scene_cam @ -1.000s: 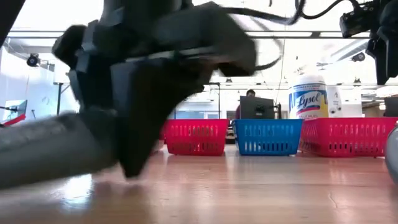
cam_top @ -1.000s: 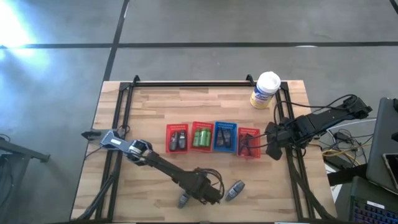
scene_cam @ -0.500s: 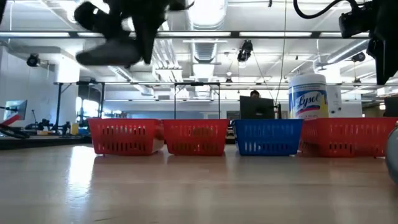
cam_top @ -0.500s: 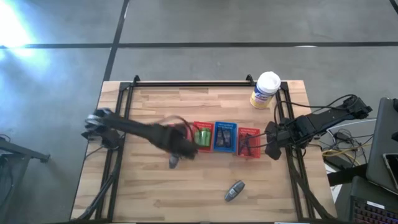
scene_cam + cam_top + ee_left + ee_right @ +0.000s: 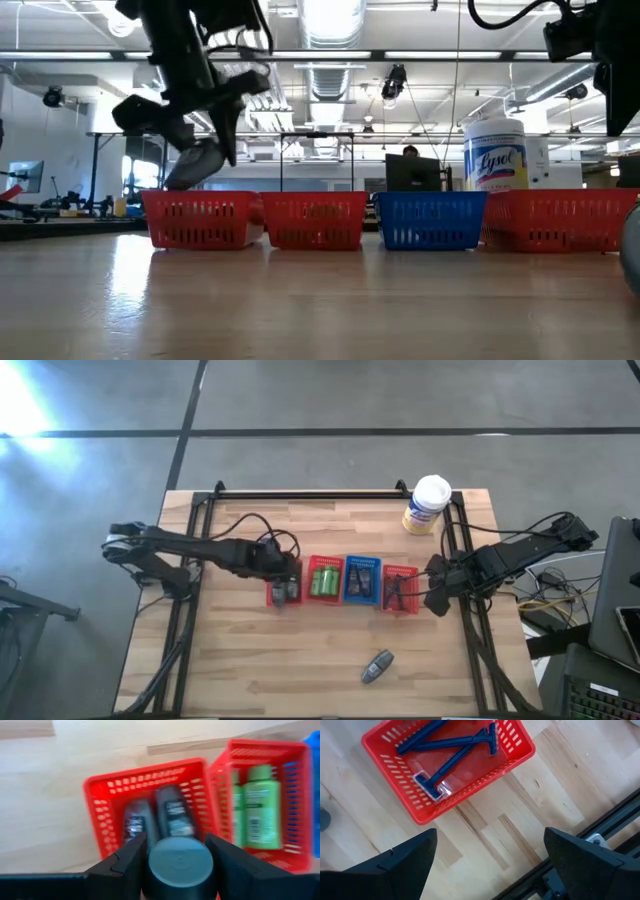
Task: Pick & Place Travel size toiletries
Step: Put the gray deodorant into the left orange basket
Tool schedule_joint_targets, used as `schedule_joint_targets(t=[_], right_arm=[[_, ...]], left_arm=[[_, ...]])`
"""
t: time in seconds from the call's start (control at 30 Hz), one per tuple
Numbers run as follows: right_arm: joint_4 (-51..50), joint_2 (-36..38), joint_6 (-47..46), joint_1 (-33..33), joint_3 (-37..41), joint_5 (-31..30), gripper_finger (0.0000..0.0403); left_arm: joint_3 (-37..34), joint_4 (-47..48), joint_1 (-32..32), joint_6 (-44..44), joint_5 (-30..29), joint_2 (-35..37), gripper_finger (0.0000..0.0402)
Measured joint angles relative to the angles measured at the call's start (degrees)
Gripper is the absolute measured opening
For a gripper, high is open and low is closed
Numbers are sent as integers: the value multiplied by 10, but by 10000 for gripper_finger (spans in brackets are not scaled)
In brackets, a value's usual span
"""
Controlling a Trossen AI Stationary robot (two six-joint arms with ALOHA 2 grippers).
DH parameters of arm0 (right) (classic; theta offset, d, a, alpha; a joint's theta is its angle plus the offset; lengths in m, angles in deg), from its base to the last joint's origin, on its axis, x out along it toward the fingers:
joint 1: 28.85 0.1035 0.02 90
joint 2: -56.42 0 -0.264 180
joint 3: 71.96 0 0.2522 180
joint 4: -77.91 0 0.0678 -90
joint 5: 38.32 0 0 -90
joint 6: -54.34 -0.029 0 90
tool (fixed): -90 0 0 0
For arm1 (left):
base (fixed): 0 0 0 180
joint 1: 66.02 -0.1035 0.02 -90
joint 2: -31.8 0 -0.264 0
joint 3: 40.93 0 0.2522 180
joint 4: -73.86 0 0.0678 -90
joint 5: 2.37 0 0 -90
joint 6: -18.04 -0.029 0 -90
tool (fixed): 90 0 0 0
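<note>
My left gripper (image 5: 283, 582) hangs over the leftmost red basket (image 5: 272, 596), shut on a grey-silver tube (image 5: 195, 166). In the left wrist view, two more grey tubes (image 5: 172, 812) lie flat in that basket (image 5: 100, 787), and green packs (image 5: 256, 805) lie in the red basket beside it. Another grey tube (image 5: 376, 666) lies on the wood near the table's near edge. My right gripper (image 5: 490, 865) is open above the table beside the rightmost red basket (image 5: 400, 770), which holds blue razors (image 5: 457, 750). My left gripper pinches the grey tube between its two fingers (image 5: 127, 862), one on each side just below the round cap end (image 5: 180, 865). The fingers point down from above. The tube is lifted clear and hangs tilted below them, above the basket's rim (image 5: 200, 198).
Four mesh baskets stand in a row mid-table: red, red, blue (image 5: 362, 582), red (image 5: 400, 592). A yellow canister with a white lid (image 5: 427, 505) stands at the far right corner. Black frame rails (image 5: 195, 610) run along the table's sides. Bare wood stretches along the near side.
My left gripper has risen from the table's near edge and swung toward the far left, carrying the grey tube lifted clear of the wood. It now stands above the leftmost red basket. The other grey tube has stayed in place.
</note>
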Motion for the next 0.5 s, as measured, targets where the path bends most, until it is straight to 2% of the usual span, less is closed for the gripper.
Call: schedule_joint_targets(t=[0.17, 0.27, 0.37, 0.5], right_arm=[[41, 0, -12, 0, 0, 3, 363], [105, -3, 4, 0, 0, 35, 364], [154, -14, 21, 0, 0, 63, 364], [164, -36, 39, 4, 0, 86, 364]], left_arm=[[-16, -8, -23, -37, 5, -5, 187], [-17, -16, -43, -64, 5, -5, 189], [-22, -21, -60, -68, 11, -5, 228], [-32, -23, -66, -66, 58, -5, 292]])
